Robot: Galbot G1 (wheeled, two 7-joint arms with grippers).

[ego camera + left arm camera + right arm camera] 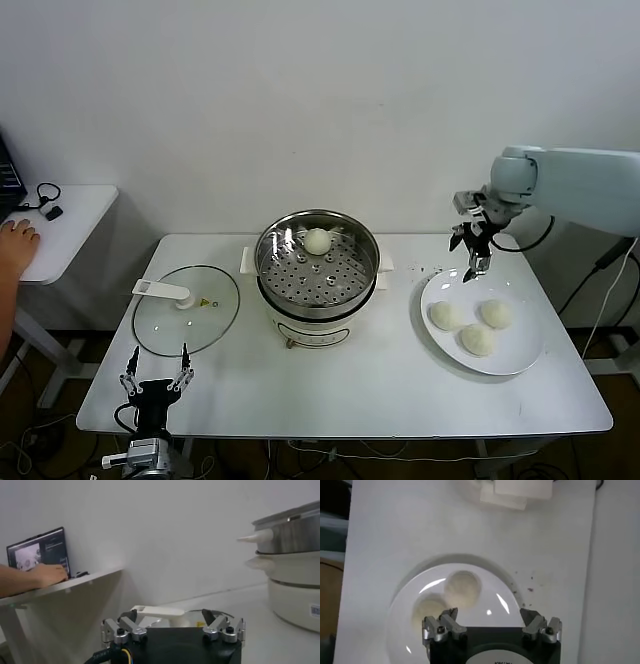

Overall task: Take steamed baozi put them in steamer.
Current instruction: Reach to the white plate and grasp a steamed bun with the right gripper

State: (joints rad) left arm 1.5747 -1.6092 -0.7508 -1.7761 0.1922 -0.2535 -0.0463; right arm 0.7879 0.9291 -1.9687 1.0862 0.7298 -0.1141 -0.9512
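The steel steamer stands mid-table with one baozi on its perforated tray at the far side. Three baozi lie on a white plate at the right. My right gripper is open and empty, hovering above the plate's far edge. In the right wrist view the gripper looks down on the plate with two baozi in sight. My left gripper is open and parked at the table's front left; it shows in the left wrist view.
The glass lid with a white handle lies left of the steamer. A side table with a person's hand and a laptop stands far left. The steamer's side shows in the left wrist view. The wall is close behind the table.
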